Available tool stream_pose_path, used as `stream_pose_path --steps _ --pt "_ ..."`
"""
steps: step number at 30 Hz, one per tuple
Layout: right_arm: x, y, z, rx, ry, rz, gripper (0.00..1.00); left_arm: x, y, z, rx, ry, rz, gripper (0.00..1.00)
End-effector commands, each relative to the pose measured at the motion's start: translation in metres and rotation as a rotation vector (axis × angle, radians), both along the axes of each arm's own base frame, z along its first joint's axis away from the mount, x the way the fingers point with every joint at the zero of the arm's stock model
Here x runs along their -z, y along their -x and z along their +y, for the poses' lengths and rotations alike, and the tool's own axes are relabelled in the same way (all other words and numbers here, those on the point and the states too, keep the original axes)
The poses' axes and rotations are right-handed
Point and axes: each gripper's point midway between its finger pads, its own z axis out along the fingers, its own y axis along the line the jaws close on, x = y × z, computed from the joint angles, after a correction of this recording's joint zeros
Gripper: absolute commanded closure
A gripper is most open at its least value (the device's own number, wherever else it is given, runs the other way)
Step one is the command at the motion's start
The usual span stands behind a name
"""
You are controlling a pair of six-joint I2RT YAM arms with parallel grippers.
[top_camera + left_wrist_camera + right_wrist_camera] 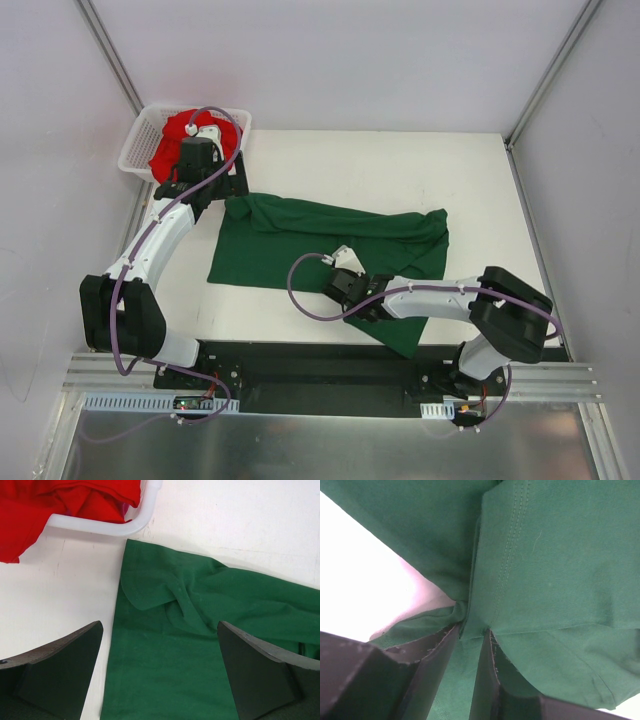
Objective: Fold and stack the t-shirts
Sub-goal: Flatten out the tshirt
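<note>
Across the middle of the white table point(400, 160): the dark green t-shirt point(310, 245), spread out mostly flat, with loose wrinkles along its far edge. Reaches from just beside the basket at the far left to a bunched end at the right, with 1 corner trailing toward the near edge beneath the right arm. At the far left corner of the table: the white mesh basket point(138, 140), with the bright red t-shirt point(168, 152) heaped inside and draped over the rim on the side nearest the left arm. Between the basket's rounded corner and the green cloth, from the left wrist: only a narrow strip of bare table, the 2 garments near but not touching. Over the far left corner of the green cloth: the left gripper point(160, 625), spread as wide as it goes and gripping nothing. Frames a rumpled sleeve fold between its 2 dark fingers, 1 above bare table, the other above green fabric; no contact with the cloth. At the shirt's near edge, right of centre: the right gripper point(472, 630), narrowed to a thin slot and closing on a fold of the green cloth. Sits just below a double-stitched hem, with the fabric not yet gripped between the 2 fingers. To the left in the right wrist view: a patch of white table, bordered by a slanting edge of the same green cloth.
</note>
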Motion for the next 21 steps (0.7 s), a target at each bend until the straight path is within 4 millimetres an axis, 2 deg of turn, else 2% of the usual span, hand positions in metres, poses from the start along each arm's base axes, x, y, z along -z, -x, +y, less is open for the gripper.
stream_pose_path --steps 1,7,10,14,17,21 --pt "-0.008 -0.007 0.008 0.003 -0.010 -0.027 0.75 -0.009 0.000 0.000 0.016 0.004 -0.031 0.01" --pt "-0.007 -0.008 0.007 0.007 -0.008 -0.032 0.85 -0.009 0.001 0.001 0.015 0.003 -0.029 0.01" --pt "-0.008 -0.008 0.007 0.010 -0.005 -0.037 0.99 -0.008 0.001 0.001 0.015 0.003 -0.028 0.01" --pt "-0.017 -0.010 0.002 0.023 -0.002 -0.055 0.99 -0.008 0.001 0.000 0.016 0.004 -0.028 0.01" --pt "-0.032 -0.013 -0.002 0.040 -0.004 -0.087 0.99 -0.008 0.001 0.000 0.020 0.007 -0.027 0.01" --pt "-0.063 -0.020 -0.010 0.078 -0.021 -0.161 0.99 -0.003 0.001 -0.004 0.035 0.018 -0.012 0.01"
